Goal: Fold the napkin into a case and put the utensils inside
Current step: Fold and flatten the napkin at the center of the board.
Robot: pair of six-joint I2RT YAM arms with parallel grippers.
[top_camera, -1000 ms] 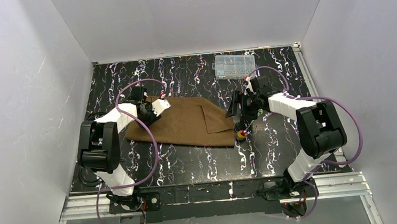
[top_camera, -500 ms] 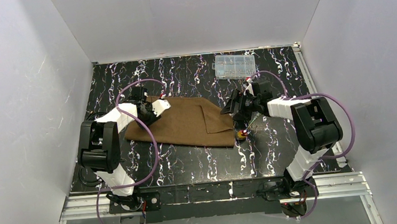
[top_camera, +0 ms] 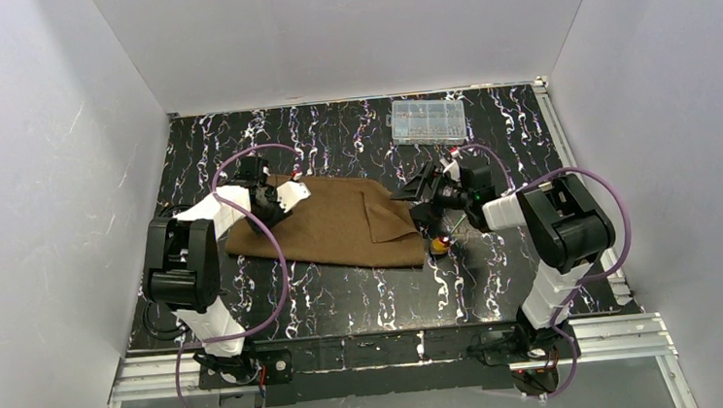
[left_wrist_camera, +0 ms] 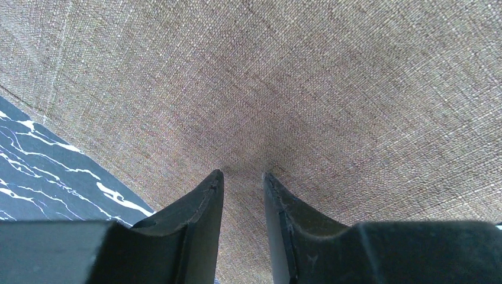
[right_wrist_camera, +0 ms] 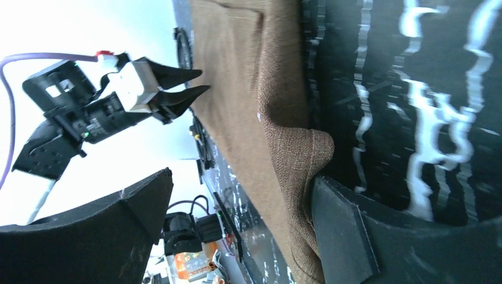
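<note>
The brown napkin [top_camera: 330, 228] lies flat mid-table, a folded flap [top_camera: 393, 216] on its right part. At its back-left corner my left gripper [top_camera: 287, 198] points down into the cloth [left_wrist_camera: 296, 89]. In the left wrist view the jaws [left_wrist_camera: 241, 175] stand narrowly apart, pressing on the napkin. My right gripper [top_camera: 419, 198] is open wide [right_wrist_camera: 243, 177] at the napkin's right edge, where the cloth [right_wrist_camera: 290, 148] bunches against one finger [right_wrist_camera: 340, 236]. A utensil with a gold-orange head [top_camera: 437, 246] lies by the napkin's front-right corner.
A clear plastic compartment box [top_camera: 427, 119] sits at the back of the black marbled table [top_camera: 345, 293]. White walls close in the left, back and right sides. The left gripper [right_wrist_camera: 204, 80] shows across the napkin in the right wrist view.
The right gripper has swung left to the napkin's right edge and pushed against the cloth there. The left gripper has held its place on the napkin's corner.
</note>
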